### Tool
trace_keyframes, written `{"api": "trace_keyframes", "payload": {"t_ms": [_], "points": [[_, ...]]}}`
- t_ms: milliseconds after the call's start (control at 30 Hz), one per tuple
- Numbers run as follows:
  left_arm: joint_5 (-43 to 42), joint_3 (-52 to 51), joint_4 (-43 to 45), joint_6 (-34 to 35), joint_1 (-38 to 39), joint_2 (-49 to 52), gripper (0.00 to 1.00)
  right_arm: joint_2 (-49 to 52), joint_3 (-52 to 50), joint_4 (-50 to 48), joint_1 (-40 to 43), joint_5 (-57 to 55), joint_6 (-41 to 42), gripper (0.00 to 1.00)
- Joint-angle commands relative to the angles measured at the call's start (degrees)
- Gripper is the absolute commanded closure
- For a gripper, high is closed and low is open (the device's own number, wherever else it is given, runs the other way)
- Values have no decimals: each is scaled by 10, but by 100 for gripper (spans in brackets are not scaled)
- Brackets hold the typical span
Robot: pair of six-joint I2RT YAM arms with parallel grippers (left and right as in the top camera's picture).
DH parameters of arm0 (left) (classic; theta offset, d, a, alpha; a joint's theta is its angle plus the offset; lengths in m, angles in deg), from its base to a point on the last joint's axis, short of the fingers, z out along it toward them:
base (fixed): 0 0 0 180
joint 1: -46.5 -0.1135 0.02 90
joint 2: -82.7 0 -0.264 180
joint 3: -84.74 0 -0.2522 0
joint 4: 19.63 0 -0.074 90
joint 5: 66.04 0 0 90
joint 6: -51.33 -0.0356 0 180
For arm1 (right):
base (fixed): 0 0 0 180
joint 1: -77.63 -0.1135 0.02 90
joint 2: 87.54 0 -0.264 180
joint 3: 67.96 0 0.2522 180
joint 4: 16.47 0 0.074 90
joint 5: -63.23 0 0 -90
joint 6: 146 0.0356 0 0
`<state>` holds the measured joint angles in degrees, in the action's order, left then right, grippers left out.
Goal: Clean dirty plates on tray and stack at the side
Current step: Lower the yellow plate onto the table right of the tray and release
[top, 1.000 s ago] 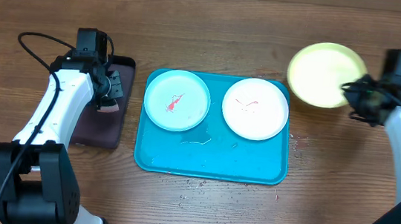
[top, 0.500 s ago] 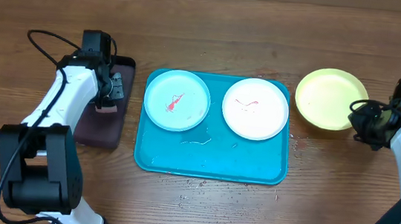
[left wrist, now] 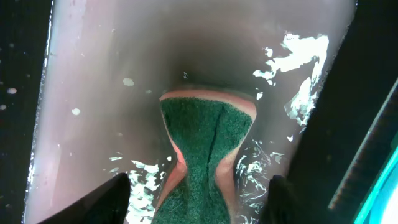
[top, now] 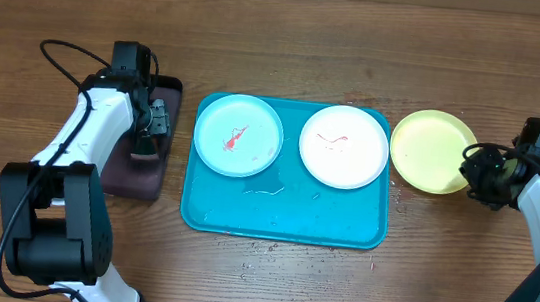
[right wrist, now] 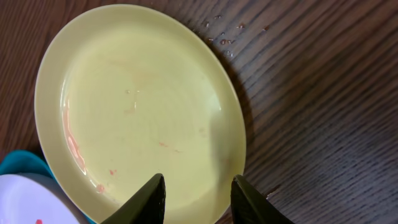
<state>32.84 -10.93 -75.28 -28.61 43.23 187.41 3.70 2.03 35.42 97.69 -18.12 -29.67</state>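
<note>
- On the tray (top: 283,218) lie the blue plate (top: 238,135) and white plate (top: 344,146), smeared red.
- Yellow plate (right wrist: 143,106) lies on the bench (top: 282,32); right tool (right wrist: 198,199) stands open at its rim.
- Left tool (left wrist: 199,199) is open around the sponge (left wrist: 208,143).

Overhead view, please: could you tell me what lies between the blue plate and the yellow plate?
The white plate, smeared red, lies between the blue plate and the yellow plate, on the tray; the overhead view shows it.
</note>
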Motion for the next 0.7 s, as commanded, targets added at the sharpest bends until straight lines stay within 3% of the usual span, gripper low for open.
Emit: {"api": "trace_keyframes", "payload": {"t_ms": [0,267,433,667], "points": [[7,7,4,-4,-3,5,24,-5,-1,-4,-11,29,-29,59],[7,7,24,26,-3,10,20,-5,-1,-17,-87,30,-99,53],[6,-2,48,43,-3,27,20,-5,-1,-26,-130,30,-101,53],[5,-2,81,43,-2,68,33,-5,-1,-29,-149,30,-101,53]]}}
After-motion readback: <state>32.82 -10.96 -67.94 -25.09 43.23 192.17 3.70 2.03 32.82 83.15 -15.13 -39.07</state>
